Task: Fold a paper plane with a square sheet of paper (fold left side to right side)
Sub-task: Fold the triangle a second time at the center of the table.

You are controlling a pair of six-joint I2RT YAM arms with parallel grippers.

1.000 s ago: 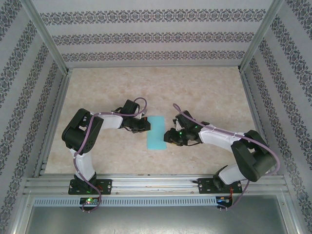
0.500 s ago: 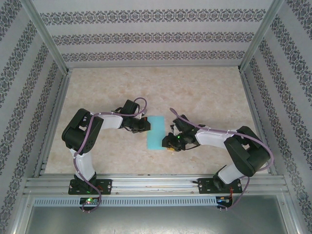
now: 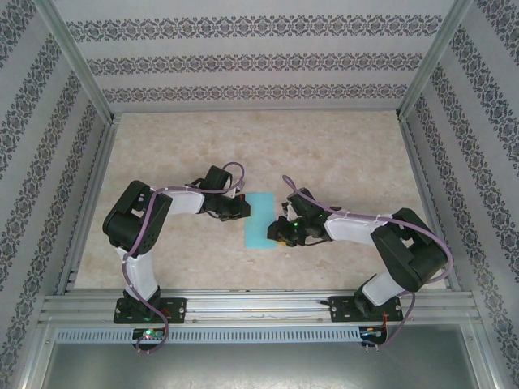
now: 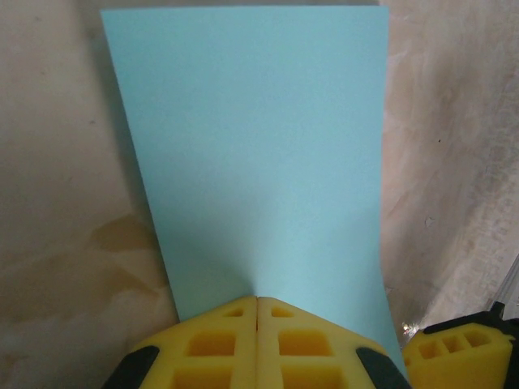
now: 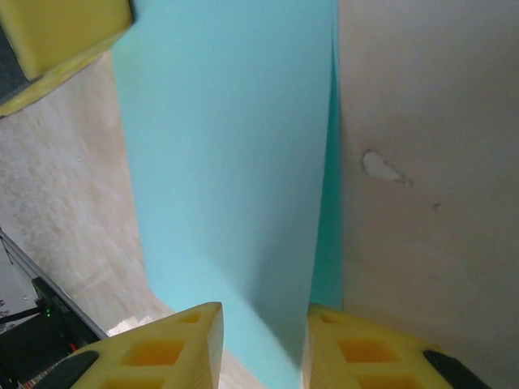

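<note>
From above, we see the square sheet of paper (image 3: 259, 220) lying on the table (image 3: 340, 154) as a tall, narrow turquoise rectangle, a little toward 6 o'clock from the table's middle and between the two arms. The left gripper (image 3: 243, 209) meets the sheet's 9 o'clock edge near its far end. The right gripper (image 3: 278, 233) sits at the sheet's 4 o'clock corner. From this height we cannot tell how either pair of fingers stands.

In the left wrist view, the sheet (image 4: 259, 146) runs from 6 o'clock up to 12 o'clock. The left gripper (image 4: 258, 312) has its yellow fingers pressed flat together, with no gap at the seam. Their tips sit on the sheet's near edge, and we cannot tell whether any paper is caught between them. At 4 o'clock, a yellow finger (image 4: 458, 356) of the right gripper lies just beside the sheet's corner.

In the right wrist view, the right gripper (image 5: 263, 324) holds its fingers a narrow gap apart. The sheet (image 5: 227, 146) runs into that gap, its upper layer raised over a darker lower layer at 3 o'clock. At 10 o'clock is a finger (image 5: 65, 40) of the left gripper.
</note>
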